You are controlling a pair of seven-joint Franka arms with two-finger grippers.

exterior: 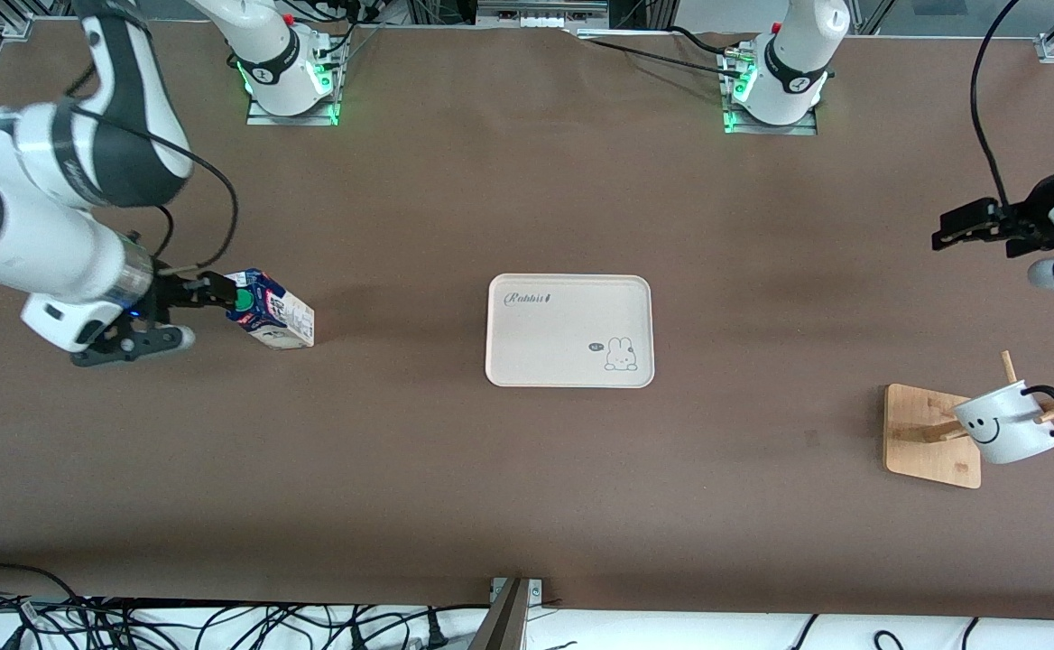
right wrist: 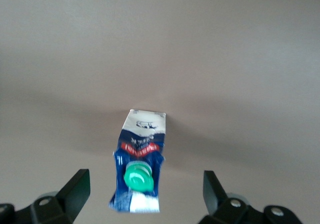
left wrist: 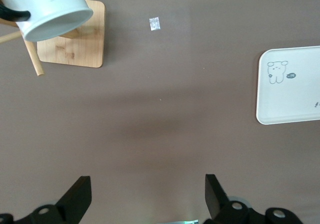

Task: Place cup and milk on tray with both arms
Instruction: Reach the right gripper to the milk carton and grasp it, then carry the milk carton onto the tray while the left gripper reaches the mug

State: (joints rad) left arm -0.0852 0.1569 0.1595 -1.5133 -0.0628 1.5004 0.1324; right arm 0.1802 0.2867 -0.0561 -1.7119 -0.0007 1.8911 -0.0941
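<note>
Brown table surface (exterior: 509,487), both arms out toward opposite ends. The tray (exterior: 569,330) lies flat near the table's middle, nothing on it; "Rabbit" lettering at the corner farther from the front camera, bunny drawing at the nearer corner toward the left arm's end. The milk (exterior: 271,312) stands on the table toward the right arm's end, well apart from the tray, green cap (right wrist: 138,176) up and facing the gripper. The right gripper (exterior: 211,292) hangs well above the carton's top; in the right wrist view its fingers (right wrist: 77,185) stand wide apart, one on each side of the carton, neither touching it. The front view cannot confirm any contact with the cap. The cup (exterior: 1005,422) hangs tilted on a peg of the wooden rack (exterior: 929,435) at the left arm's end of the table, nearer the front camera than the tray; smiley face toward the tray, black loop handle (exterior: 1052,406) toward the table's edge, mouth open toward the left wrist camera. The left gripper (exterior: 960,226) hangs in the air over bare table, farther from the rack's side nearest the front camera and well apart from the cup; its fingers (left wrist: 80,194) are spread wide, holding nothing. A small pale scrap (left wrist: 154,24) lies on the table beside the rack base.
</note>
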